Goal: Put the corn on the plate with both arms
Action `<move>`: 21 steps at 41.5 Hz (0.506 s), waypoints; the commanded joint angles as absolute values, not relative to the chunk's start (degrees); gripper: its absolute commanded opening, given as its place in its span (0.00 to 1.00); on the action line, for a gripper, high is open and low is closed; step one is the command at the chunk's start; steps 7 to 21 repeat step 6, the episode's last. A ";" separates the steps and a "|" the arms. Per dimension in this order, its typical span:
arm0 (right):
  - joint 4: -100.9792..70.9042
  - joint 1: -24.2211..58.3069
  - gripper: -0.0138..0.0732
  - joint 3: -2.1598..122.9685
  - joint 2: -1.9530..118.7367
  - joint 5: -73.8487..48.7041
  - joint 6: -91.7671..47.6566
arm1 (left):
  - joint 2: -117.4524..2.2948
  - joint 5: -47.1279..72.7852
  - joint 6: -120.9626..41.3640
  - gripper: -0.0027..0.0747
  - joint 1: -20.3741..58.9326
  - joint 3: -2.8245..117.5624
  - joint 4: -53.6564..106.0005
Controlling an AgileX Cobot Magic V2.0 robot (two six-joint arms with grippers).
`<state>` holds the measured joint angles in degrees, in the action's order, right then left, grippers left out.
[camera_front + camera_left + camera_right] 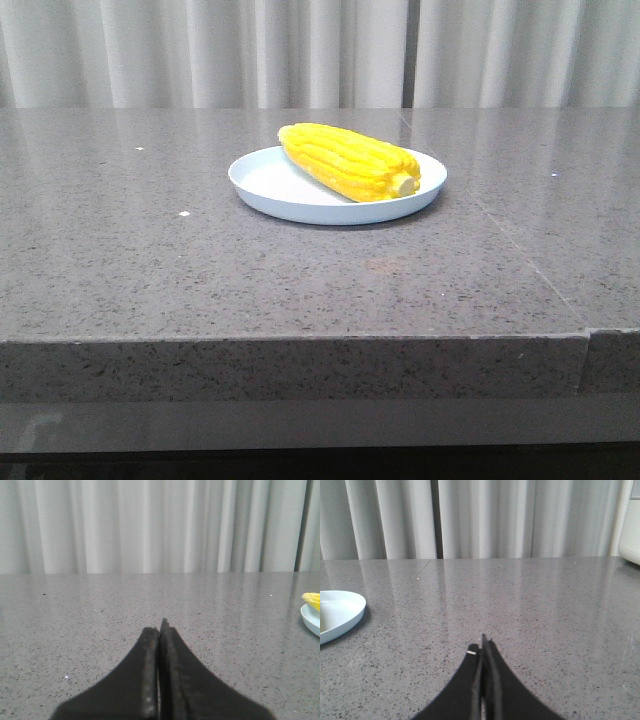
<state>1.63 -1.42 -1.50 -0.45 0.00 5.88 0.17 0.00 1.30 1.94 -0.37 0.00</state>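
The yellow corn (348,163) lies on the pale blue plate (270,182) at the table's middle, its pale stub end toward the front right. Neither arm shows in the front view. In the left wrist view my left gripper (160,627) is shut and empty over bare table, with the plate's rim (310,620) and a tip of the corn (312,599) far off at the edge. In the right wrist view my right gripper (484,645) is shut and empty, with the plate (337,612) off to one side.
The grey speckled table (150,260) ends at a front edge near the camera. A seam runs across its right part. White curtains hang behind. A pale object (631,525) shows at the edge of the right wrist view.
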 commanded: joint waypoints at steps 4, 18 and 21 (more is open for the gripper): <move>2.23 -1.87 0.08 -0.60 -1.31 4.94 5.99 | 1.36 -4.19 1.21 0.01 2.39 -0.43 0.32; 2.23 -1.87 0.08 -0.60 -1.31 4.94 5.99 | 1.36 -4.19 1.21 0.01 2.39 -0.43 0.32; 2.23 -1.87 0.08 -0.60 -1.31 4.94 5.99 | 1.36 -4.19 1.21 0.01 2.39 -0.43 0.32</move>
